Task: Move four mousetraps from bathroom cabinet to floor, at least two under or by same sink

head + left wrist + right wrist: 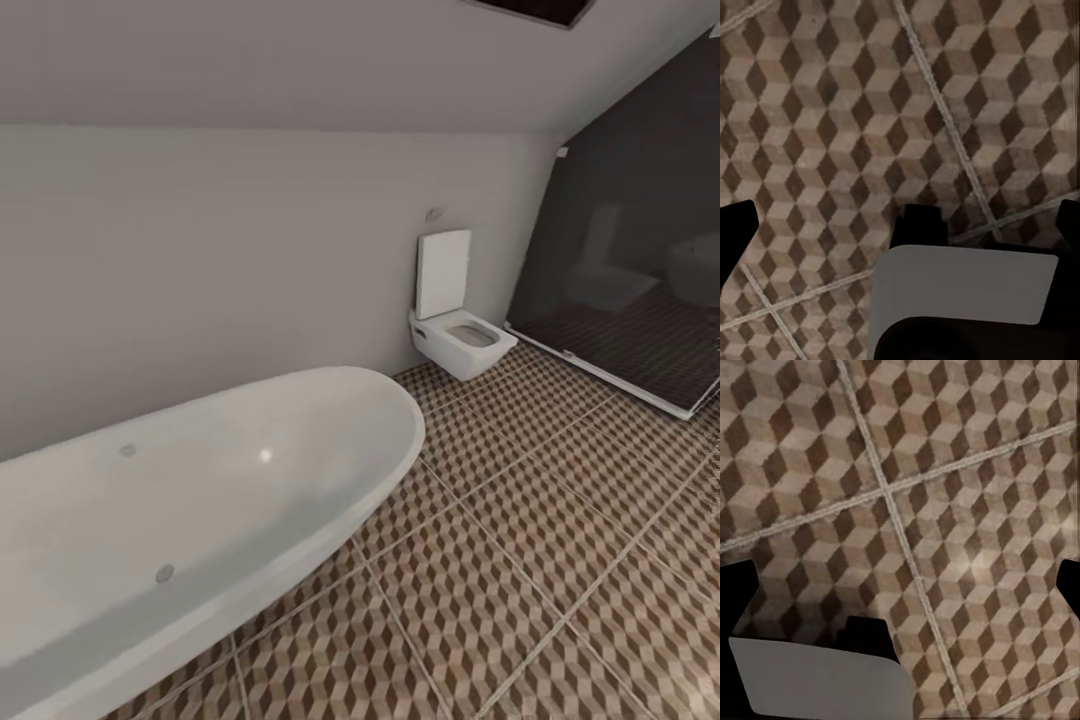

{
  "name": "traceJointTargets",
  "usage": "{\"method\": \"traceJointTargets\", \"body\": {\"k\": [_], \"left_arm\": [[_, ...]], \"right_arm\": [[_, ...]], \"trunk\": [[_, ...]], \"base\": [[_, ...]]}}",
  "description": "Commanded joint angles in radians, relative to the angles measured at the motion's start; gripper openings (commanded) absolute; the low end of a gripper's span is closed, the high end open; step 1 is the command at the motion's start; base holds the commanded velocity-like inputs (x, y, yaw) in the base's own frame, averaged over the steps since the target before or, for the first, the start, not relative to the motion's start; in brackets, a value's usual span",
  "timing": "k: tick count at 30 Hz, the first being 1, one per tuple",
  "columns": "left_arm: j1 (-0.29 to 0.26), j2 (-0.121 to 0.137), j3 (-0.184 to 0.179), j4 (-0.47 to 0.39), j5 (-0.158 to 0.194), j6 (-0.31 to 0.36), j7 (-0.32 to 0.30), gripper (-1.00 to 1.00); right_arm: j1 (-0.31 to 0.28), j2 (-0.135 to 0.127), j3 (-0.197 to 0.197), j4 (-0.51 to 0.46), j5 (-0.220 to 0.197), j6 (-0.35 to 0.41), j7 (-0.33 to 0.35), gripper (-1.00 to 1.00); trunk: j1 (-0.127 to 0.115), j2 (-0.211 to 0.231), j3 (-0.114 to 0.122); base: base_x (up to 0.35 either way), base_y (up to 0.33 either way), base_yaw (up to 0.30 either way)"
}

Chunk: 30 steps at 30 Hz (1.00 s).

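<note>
The bathroom floor, tiled in a brown, beige and grey cube pattern, spreads across the right and lower part of the head view. Both wrist views look down on the same tiles. My left gripper is open above the floor, its dark fingertips far apart with nothing between them. My right gripper is open too, fingertips spread wide over a grout crossing. The mousetraps, the cabinet and the sink are out of view.
A long white bathtub lies along the pale wall at the left. A wall-hung white toilet with its lid up stands beyond it. A dark glass shower enclosure with a raised sill closes the right. A pale grey robot part shows below each gripper.
</note>
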Motion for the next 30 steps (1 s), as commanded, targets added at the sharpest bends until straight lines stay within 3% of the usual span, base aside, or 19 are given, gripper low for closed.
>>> {"method": "traceJointTargets", "body": {"k": [1, 30], "left_arm": [[-0.001, 0.001, -0.008, -0.006, 0.007, -0.006, 0.006, 1.00], [-0.001, 0.001, -0.009, -0.006, 0.006, -0.005, 0.008, 1.00]], "right_arm": [[-0.001, 0.001, 0.008, 0.001, -0.009, -0.003, -0.002, 1.00], [-0.001, 0.000, 0.008, 0.001, -0.009, -0.003, -0.002, 1.00]], "trunk": [[0.000, 0.000, 0.000], [0.000, 0.000, 0.034]], "base": [[0.000, 0.000, -0.241], [0.000, 0.000, -0.241]]}}
